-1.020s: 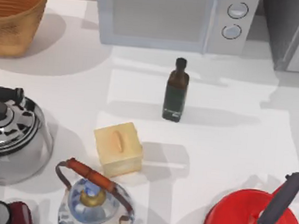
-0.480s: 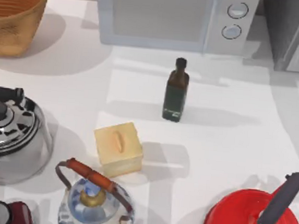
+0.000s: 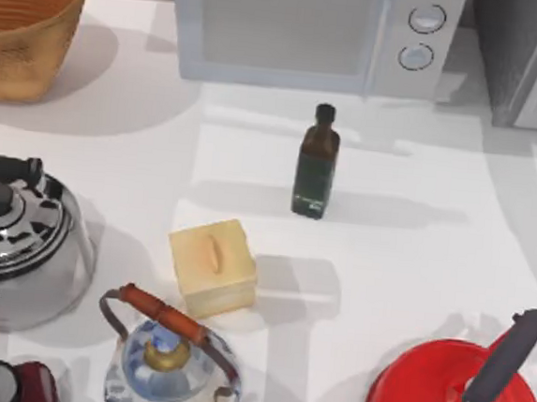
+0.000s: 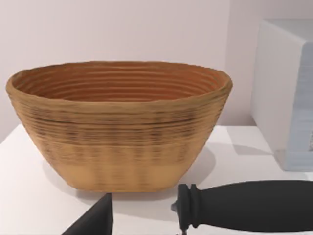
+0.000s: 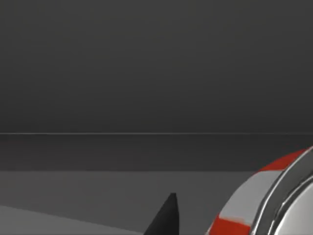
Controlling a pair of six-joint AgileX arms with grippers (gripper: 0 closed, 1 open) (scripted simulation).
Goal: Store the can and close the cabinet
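Note:
The can (image 5: 266, 196), with a silver top and red and white bands, fills the corner of the right wrist view in front of the cabinet's dark inner wall (image 5: 146, 73). One black fingertip (image 5: 166, 215) of my right gripper (image 5: 191, 230) stands close beside the can; whether it grips the can is hidden. The grey cabinet (image 3: 534, 64) stands at the table's far right corner in the top view. My left gripper (image 4: 142, 231) shows one dark fingertip (image 4: 96, 220) near the steel kettle's black handle (image 4: 244, 205), facing the basket.
A woven basket (image 3: 21, 19) sits at the far left, a microwave (image 3: 312, 31) at the back. A dark green bottle (image 3: 316, 168) stands mid-table, with a cream box (image 3: 211, 267) in front of it. A steel kettle (image 3: 20, 245), a patterned kettle (image 3: 170, 362) and a red kettle (image 3: 458, 396) line the front.
Shadows on the table's right side have shifted toward the cabinet. The bottle, box, kettles and basket have not moved.

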